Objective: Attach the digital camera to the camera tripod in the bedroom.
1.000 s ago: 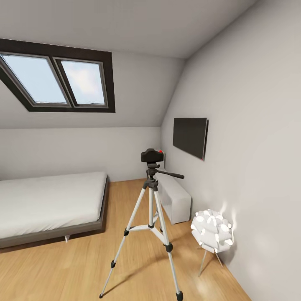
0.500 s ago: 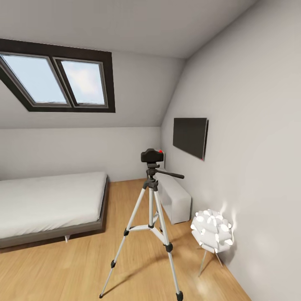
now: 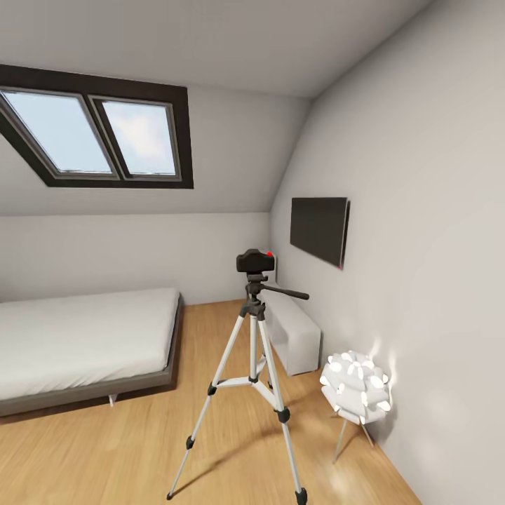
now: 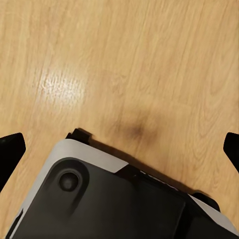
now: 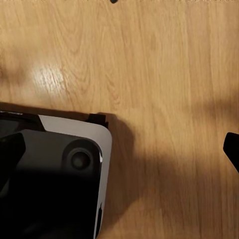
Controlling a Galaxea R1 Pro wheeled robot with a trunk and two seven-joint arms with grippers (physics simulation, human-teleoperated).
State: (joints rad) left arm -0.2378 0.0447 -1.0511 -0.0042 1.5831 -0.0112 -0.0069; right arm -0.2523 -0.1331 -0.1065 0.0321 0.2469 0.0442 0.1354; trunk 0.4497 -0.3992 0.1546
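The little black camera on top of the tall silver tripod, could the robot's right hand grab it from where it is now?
Probably not yet. The small black boxy camera sits atop the silver-legged tripod, out across the wood floor. The open right hand points down at the floor beside the robot's grey-and-black base.

Bed [image 3: 77, 344] cut at frame edge; left pincer [image 4: 119, 149] fingertips barely showing at wrist-view edges.

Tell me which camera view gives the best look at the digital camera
The head view: the digital camera sits atop the camera tripod, whole and unobstructed. Both wrist views point down at the wood floor and the robot's base instead.
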